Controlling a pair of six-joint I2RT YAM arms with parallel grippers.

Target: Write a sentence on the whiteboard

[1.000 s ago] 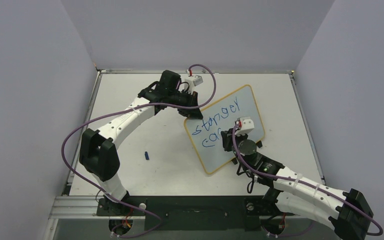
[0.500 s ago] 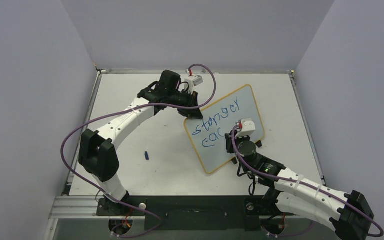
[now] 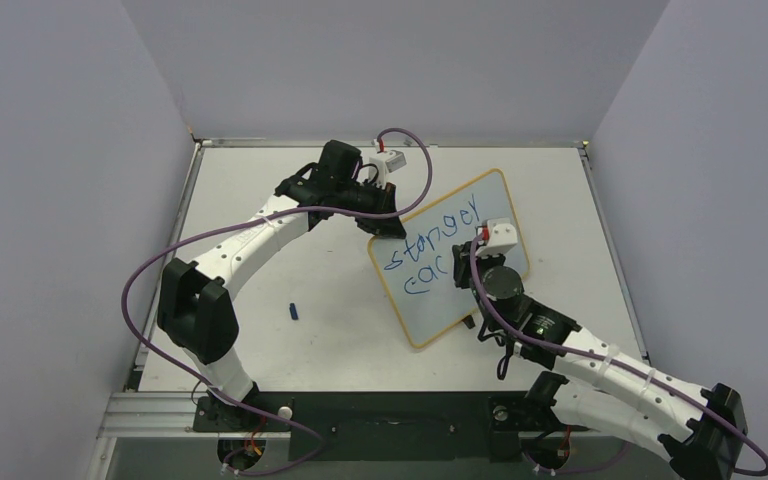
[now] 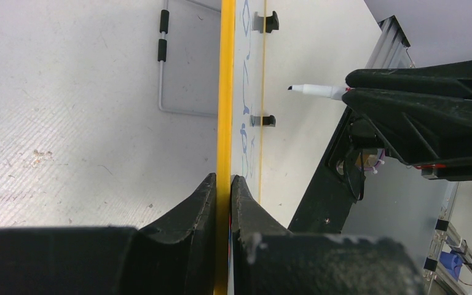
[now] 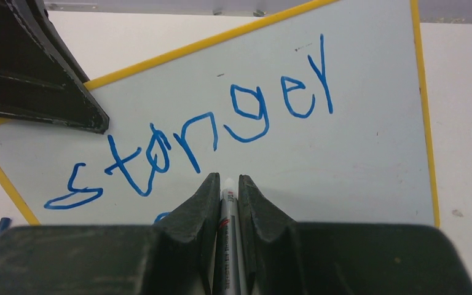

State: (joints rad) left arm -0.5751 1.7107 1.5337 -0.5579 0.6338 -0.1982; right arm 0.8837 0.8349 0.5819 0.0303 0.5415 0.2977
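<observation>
As my right claw [image 5: 226,179] draws back up the whiteboard [image 3: 495,195], clamped tight on the marker [image 4: 316,91], the tip now stands clear of the surface. My left claw [image 4: 222,179] stays pinched on its yellow edge at the upper left, propping it tilted right of centre on the table [image 3: 560,180]. The sentence [image 5: 209,132] shows "stanger" and a short second word. That word is not done yet and more remains to write.
</observation>
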